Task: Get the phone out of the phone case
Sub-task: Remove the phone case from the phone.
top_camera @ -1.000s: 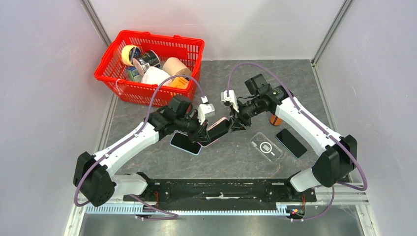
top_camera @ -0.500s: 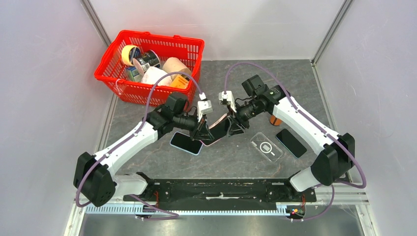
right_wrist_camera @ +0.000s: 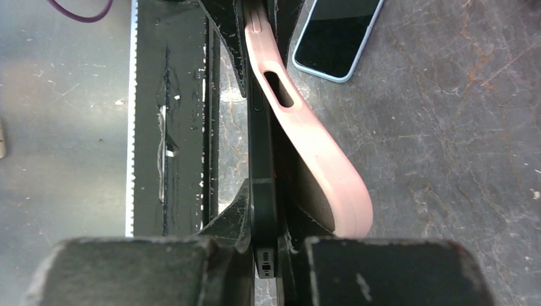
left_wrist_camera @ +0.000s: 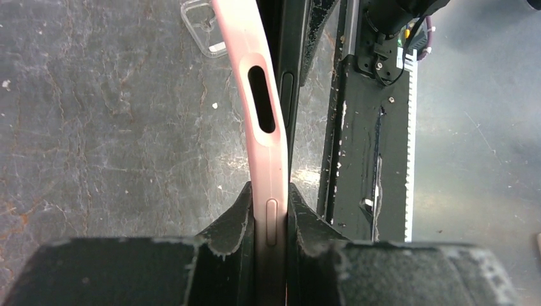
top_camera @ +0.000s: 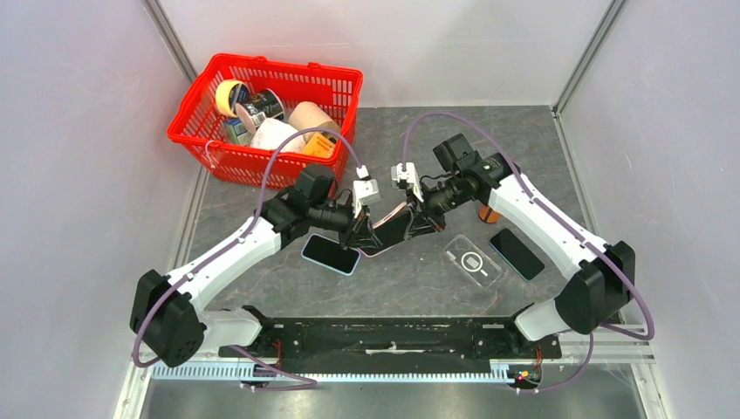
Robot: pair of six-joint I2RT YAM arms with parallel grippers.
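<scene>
Right hand [right_wrist_camera: 263, 213] clamps phone [right_wrist_camera: 260, 150], left hand [left_wrist_camera: 271, 213] case [left_wrist_camera: 272, 167].

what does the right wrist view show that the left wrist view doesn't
Only right wrist: the right jaws clamping the black phone, the pink case bent away from it at this end, and a second phone lying on the table. Only left wrist: the left jaws clamping the case's edge, and a clear case on the table. Both: phone and pink case edge-on, plus the black rail.
</scene>
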